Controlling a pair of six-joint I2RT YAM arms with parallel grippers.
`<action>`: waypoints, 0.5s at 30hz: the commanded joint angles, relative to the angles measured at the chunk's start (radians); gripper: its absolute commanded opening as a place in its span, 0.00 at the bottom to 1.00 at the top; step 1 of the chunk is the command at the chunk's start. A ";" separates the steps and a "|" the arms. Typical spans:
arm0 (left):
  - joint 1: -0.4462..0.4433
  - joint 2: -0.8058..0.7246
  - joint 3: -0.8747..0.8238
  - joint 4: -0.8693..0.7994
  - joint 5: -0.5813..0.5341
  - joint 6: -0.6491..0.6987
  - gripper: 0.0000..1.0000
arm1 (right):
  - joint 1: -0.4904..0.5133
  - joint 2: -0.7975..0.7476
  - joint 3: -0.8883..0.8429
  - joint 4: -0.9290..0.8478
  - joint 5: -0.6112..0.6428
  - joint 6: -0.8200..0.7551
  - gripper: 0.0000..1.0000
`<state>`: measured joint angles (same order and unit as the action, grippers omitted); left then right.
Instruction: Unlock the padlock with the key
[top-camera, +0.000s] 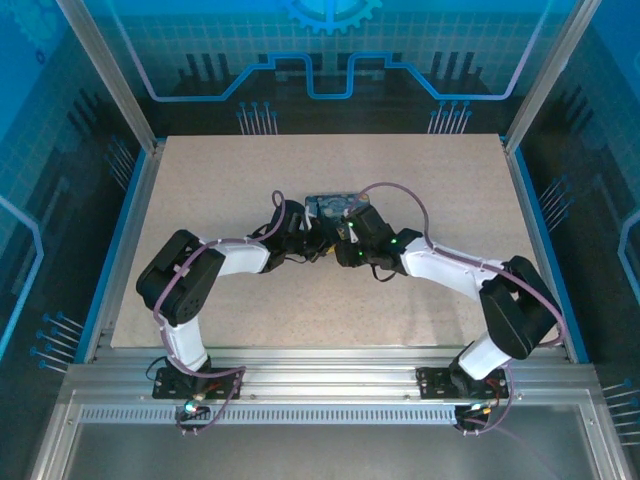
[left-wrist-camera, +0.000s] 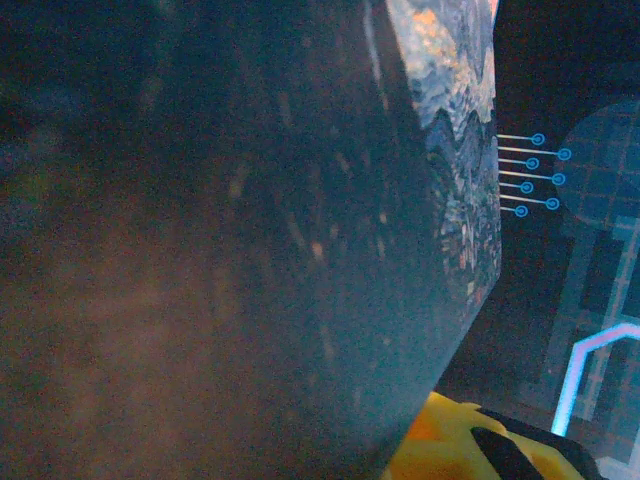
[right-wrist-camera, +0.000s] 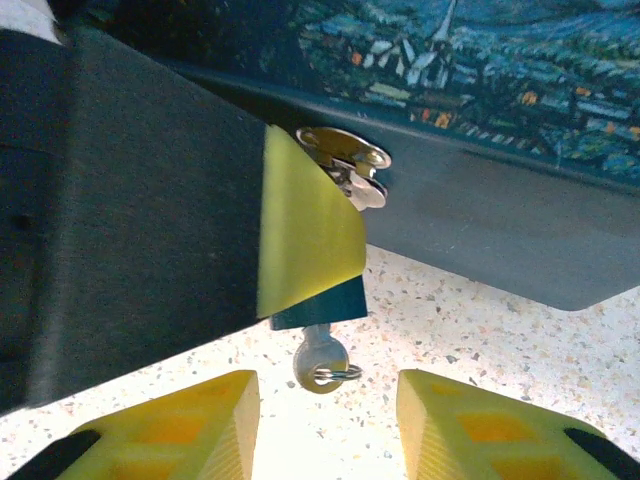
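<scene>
the key (right-wrist-camera: 321, 362) hangs from the padlock (right-wrist-camera: 318, 304) at the tin (right-wrist-camera: 480, 210), just ahead of our released right end effector (right-wrist-camera: 328, 425). we should pinch its head squarely, then twist gently. the left end effector (top-camera: 305, 240) is clenched.

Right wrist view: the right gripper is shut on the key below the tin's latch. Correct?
No, it is not shut. The right wrist view shows the right gripper open, its fingers apart on either side of the key, which hangs below the tin's latch.
</scene>
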<state>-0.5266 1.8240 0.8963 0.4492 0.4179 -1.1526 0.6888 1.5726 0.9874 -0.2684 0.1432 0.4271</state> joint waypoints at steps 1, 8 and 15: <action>-0.002 -0.036 0.036 0.019 0.038 0.001 0.00 | 0.013 0.025 0.025 0.017 0.013 -0.020 0.41; -0.002 -0.036 0.035 0.022 0.040 -0.002 0.00 | 0.014 0.046 0.046 0.014 0.030 -0.034 0.39; -0.003 -0.032 0.032 0.028 0.043 -0.005 0.00 | 0.014 0.065 0.069 0.009 0.036 -0.046 0.36</action>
<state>-0.5262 1.8240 0.8963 0.4503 0.4252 -1.1530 0.6891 1.6192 1.0229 -0.2691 0.1577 0.3981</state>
